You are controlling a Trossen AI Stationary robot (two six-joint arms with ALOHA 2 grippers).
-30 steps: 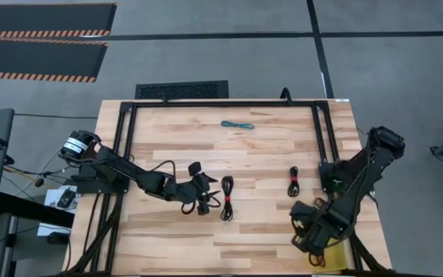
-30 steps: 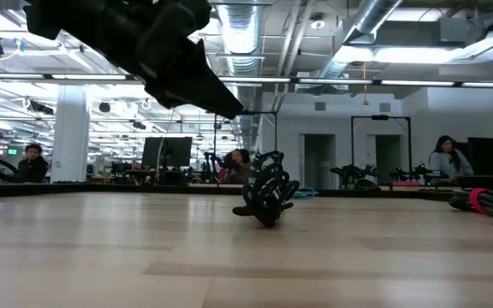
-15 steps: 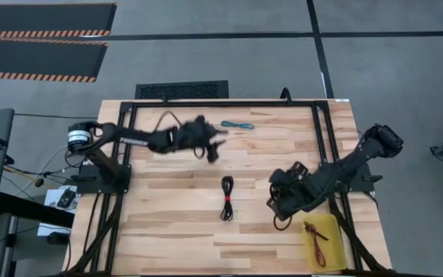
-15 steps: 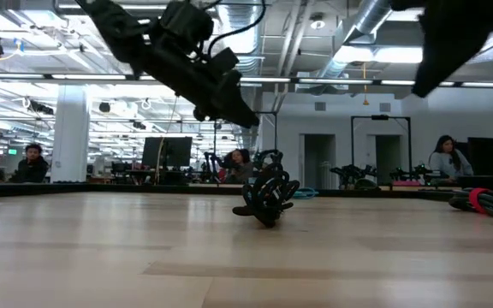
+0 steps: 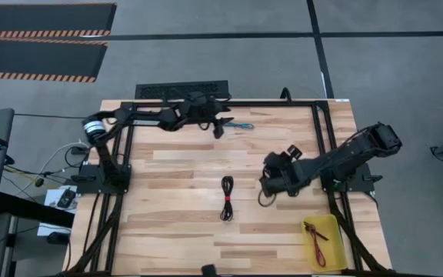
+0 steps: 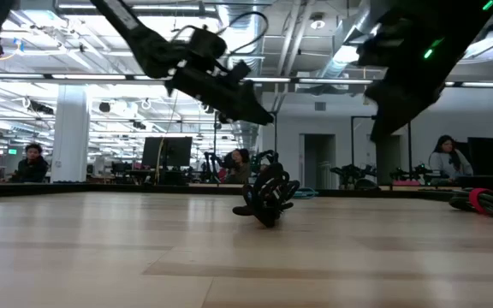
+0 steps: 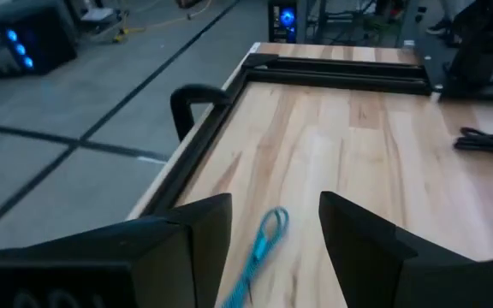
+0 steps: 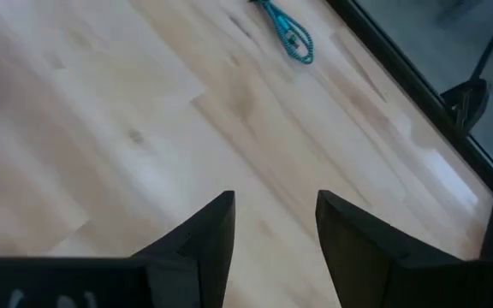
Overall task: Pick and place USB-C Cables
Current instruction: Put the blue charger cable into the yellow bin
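The teal-blue cable (image 5: 238, 125) lies flat near the table's far edge. My left gripper (image 5: 221, 129) hovers open just left of it and well above the table (image 6: 259, 115); in its wrist view the teal-blue cable (image 7: 259, 248) shows between the open fingers, untouched. One black cable with a red band (image 5: 227, 198) lies mid-table. The other black cable (image 7: 486, 141) shows in the left wrist view and at the right edge of the low view; my right arm covers it from above. My right gripper (image 5: 266, 185) is open and empty, right of centre. The dark red cable (image 5: 314, 235) lies in the yellow tray (image 5: 331, 225).
A black metal frame (image 5: 229, 103) runs along the table's far edge and down both sides. The yellow tray sits at the near right corner. Bare wood lies between the two grippers. People and desks show in the room beyond the table.
My left gripper has swung from beside the mid-table black cable toward the table's far edge, ending by the teal-blue cable. My right gripper has moved from over the yellow tray at the near right corner toward the table's middle, uncovering the tray and the dark red cable.
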